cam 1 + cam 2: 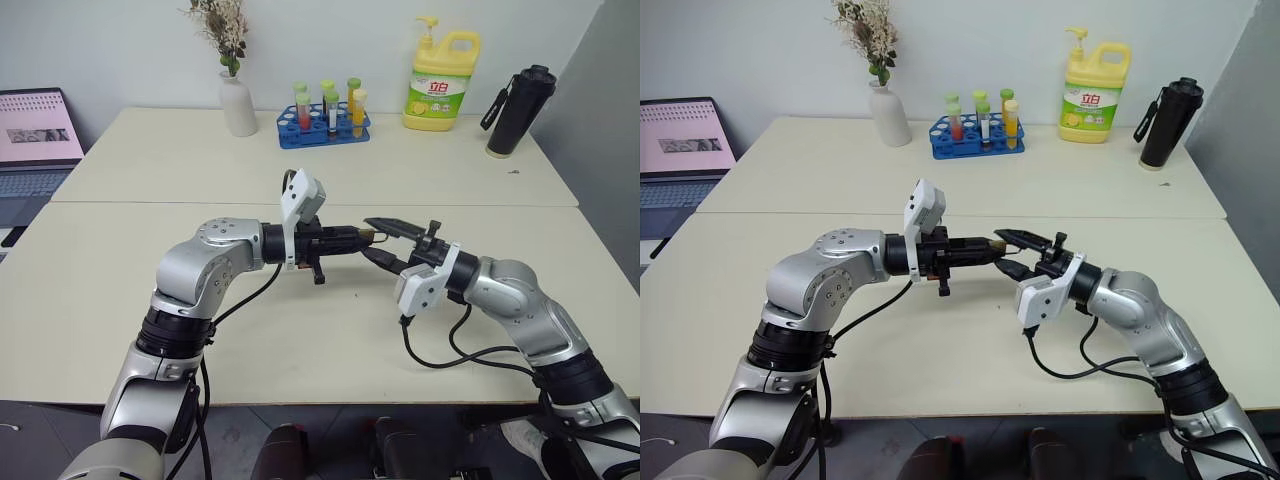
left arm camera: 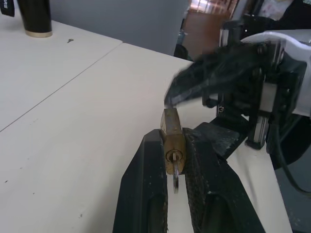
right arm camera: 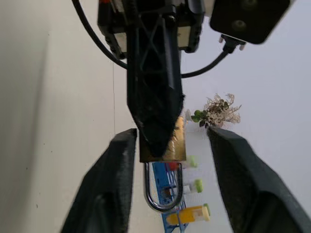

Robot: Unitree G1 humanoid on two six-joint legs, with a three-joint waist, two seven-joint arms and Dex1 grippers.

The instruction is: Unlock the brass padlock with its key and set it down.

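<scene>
Two pincers meeting above the counter: left pincer clamped tight on brass padlock, right pincer spread wide around it, holding nothing.

The yellow detergent bottle bears a green label reading "立白".

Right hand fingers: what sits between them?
In the right wrist view, the brass padlock, clamped in the left hand, hangs between the right hand's open fingers, touching neither.
</scene>
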